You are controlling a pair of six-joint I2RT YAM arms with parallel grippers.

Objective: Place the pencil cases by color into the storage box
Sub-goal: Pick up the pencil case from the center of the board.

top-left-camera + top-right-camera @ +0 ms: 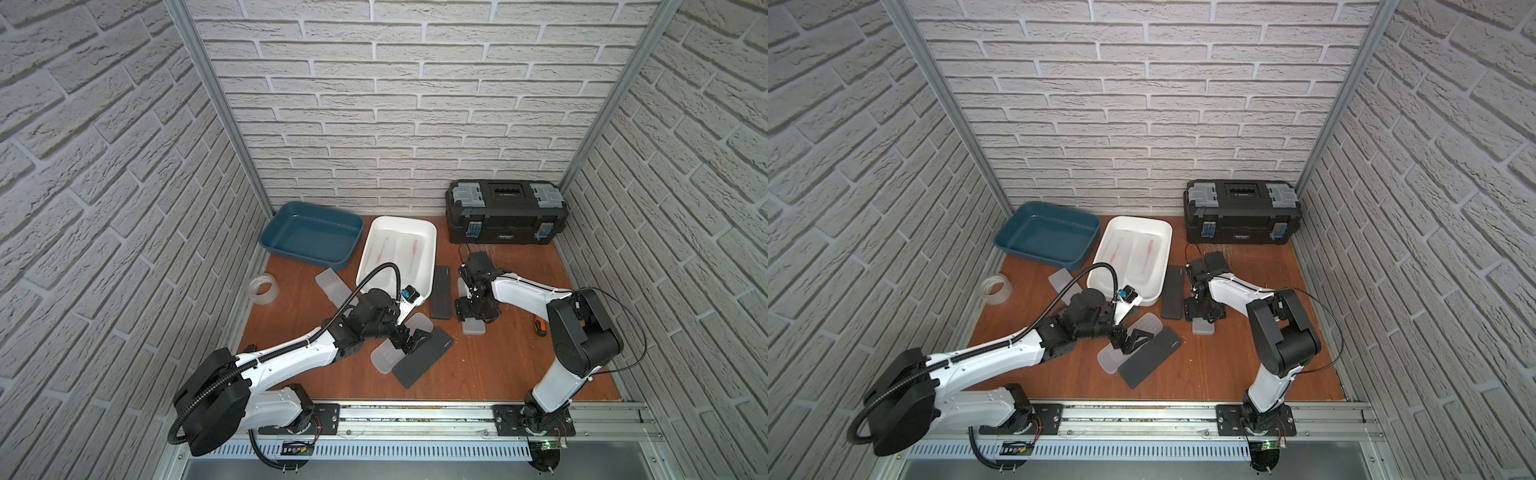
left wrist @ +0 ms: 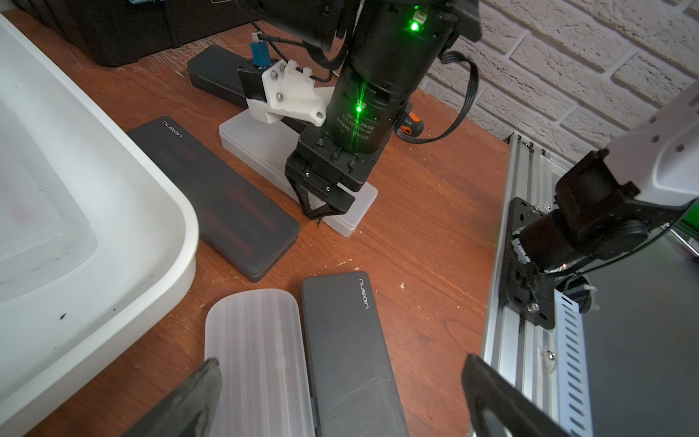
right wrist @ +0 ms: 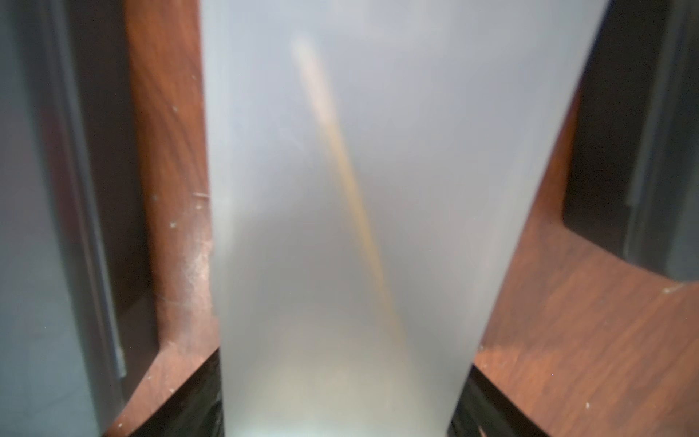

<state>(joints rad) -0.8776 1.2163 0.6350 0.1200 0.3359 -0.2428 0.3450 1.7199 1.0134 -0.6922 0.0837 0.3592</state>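
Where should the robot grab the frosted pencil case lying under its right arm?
Grip the frosted pencil case across its narrow width, pinching the two long edges and coming straight down from above. It lies flat on the table, so only the edges offer purchase, and bare wood shows along both long sides.

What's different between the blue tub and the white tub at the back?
The blue tub is dark teal; the white tub is glossy white. The blue tub looks empty, while the white tub holds frosted pencil cases. The white tub sits right of the blue tub. Both are open, rounded rectangular tubs.
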